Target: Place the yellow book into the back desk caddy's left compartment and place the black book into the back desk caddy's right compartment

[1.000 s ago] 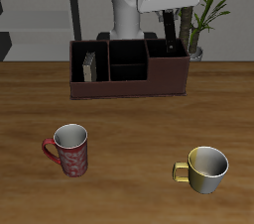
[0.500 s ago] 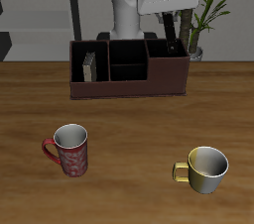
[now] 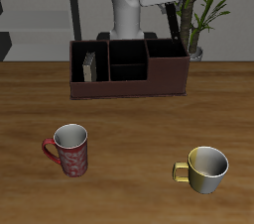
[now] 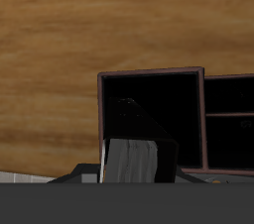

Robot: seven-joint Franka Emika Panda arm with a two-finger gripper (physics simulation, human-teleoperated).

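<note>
The black book (image 3: 178, 22), glossy and rectangular, is hanging upright in the closed pincer (image 3: 177, 6) above the back desk caddy (image 3: 129, 81), a long dark brown box, near the upper right of the frame. The yellow book (image 3: 89, 66) is standing inside one end section.

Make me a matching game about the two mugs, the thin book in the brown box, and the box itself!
Things:
1. red patterned mug
2. shiny yellow mug
3. thin greyish-tan book
4. long dark brown desk caddy

Clues:
a. stands upright inside the caddy
b. handle points toward the other mug
c. has black dividers inside
d. handle points away from the other mug

Pairs: 1-d, 2-b, 3-a, 4-c
</note>
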